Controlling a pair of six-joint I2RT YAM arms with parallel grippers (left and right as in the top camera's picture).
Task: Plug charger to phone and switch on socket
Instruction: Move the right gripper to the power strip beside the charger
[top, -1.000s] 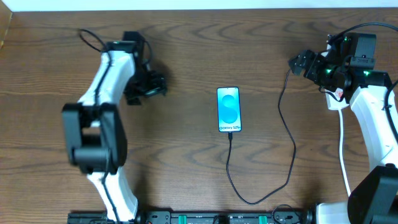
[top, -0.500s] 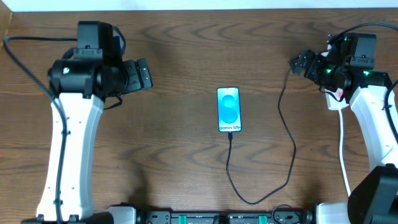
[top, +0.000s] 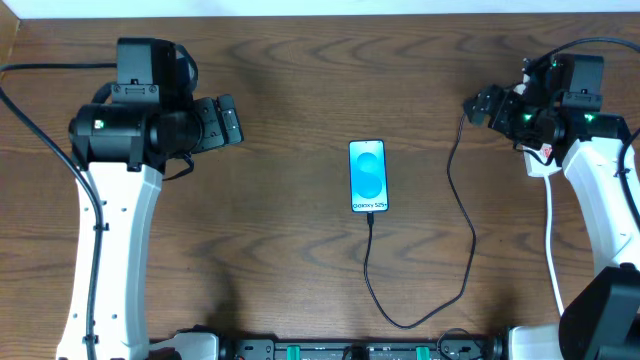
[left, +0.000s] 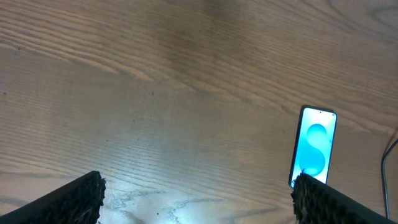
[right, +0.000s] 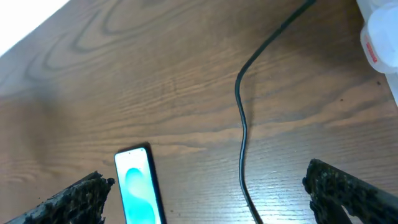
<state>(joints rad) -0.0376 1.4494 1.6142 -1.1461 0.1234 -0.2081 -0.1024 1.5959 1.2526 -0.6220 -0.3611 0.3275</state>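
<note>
The phone (top: 368, 176) lies face up at the table's middle, its screen lit light blue. It also shows in the left wrist view (left: 314, 149) and the right wrist view (right: 137, 186). The charger's thin black cable (top: 470, 250) meets the phone's bottom edge, loops toward the front and runs up toward the right arm; the right wrist view shows it too (right: 241, 124). The white socket (top: 541, 160) is mostly hidden under the right arm, and one red-marked end shows (right: 379, 37). My left gripper (top: 225, 120) (left: 199, 199) is open and empty, far left of the phone. My right gripper (top: 480, 103) (right: 214, 199) is open and empty above the cable.
A white cord (top: 552, 250) runs from the socket down the right side to the front edge. Thick black robot cables hang by both arms. The table's back edge is near the top of the overhead view.
The left arm has swung round and risen, its gripper now pointing right toward the phone. The right gripper has stayed in place. Phone and cable have not moved.
</note>
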